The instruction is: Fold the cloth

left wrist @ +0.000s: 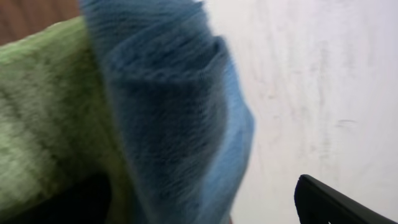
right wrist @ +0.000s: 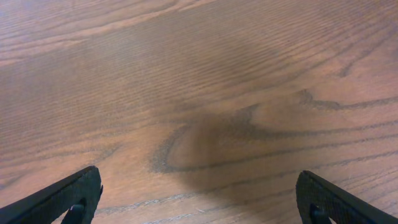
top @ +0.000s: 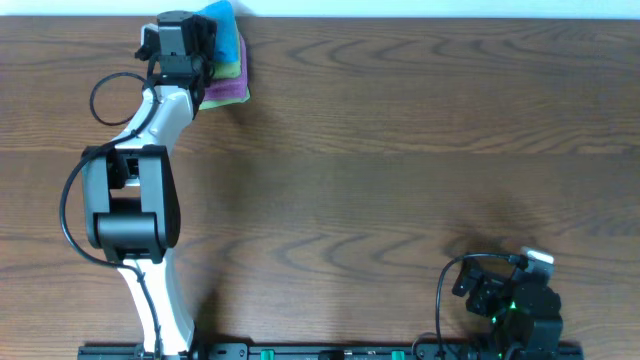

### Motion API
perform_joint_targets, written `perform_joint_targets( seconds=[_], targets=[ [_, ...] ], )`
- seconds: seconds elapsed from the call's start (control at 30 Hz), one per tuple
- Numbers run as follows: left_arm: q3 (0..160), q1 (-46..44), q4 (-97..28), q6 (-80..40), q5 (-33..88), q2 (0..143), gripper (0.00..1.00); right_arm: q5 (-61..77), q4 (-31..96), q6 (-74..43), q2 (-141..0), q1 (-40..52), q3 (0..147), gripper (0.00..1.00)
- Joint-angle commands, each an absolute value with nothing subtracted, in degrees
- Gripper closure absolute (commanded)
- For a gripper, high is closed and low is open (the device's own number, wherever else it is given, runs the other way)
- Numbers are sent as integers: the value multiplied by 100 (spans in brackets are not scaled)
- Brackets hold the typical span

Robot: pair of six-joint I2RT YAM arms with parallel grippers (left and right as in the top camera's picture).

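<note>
The blue cloth [top: 222, 28] tops a small stack at the far left edge of the table [top: 400, 150], above a green cloth [top: 229, 68] and a purple cloth [top: 228, 90]. The left gripper [top: 190, 45] sits directly over the stack's left side, so the cloth lies under it and a little to its right. In the left wrist view a blue fold rises right against the camera. Only one dark finger [left wrist: 339, 202] shows clearly beside it, but the jaws are apart, not pinched on fabric. The arm covers too much of the stack to read its long axis. The right gripper [right wrist: 199, 177] rests well apart at the near right corner, jaws wide over bare wood. The left arm is judged far better placed for the fold
</note>
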State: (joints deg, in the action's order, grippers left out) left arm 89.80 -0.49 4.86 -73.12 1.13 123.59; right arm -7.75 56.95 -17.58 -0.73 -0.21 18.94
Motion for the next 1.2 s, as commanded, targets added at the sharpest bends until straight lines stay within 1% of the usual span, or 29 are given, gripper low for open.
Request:
perform_joint_targets(
  seconds=[0.0,0.13,0.3,0.4,0.47,0.57,0.63,0.8,0.97,1.13,1.17],
  targets=[
    [9091,-38,95,-7419,-19,11950,5,-836,5708,-1839,-36,-69,1861,1],
    [9091,-38,-698,-7236,-56,11465,5,-836,5708,-1839,-36,-69,1863,1],
    [9091,-40,-1291,-6573,110,10676,5,-836,5708,-1839,-36,-67,1861,1],
    [9091,-40,-2438,-6257,113,10018,5,-836,5706,-1839,-36,-69,1861,1],
    [9091,-40,-3221,-5739,104,9614,5,-836,5708,-1839,-36,-69,1861,1],
    [9091,-40,-4185,-4611,-82,9078,5,-836,5708,-1839,-36,-69,1863,1],
    [9091,-40,-4628,-3894,-318,8755,5,-836,5708,-1839,-36,-67,1863,1],
    [9091,-40,-5299,-2475,-340,8025,5,-834,5708,-1839,-36,-69,1861,1],
    [9091,-40,-6292,-1682,-353,7140,5,-836,5708,-1839,-36,-69,1863,1],
    [9011,-38,-7625,-1614,-419,6287,5,-836,5708,-1839,-36,-67,1861,1],
    [8941,-38,-7808,-1411,-449,6097,5,-834,5706,-1839,-36,-67,1861,1]
  ],
)
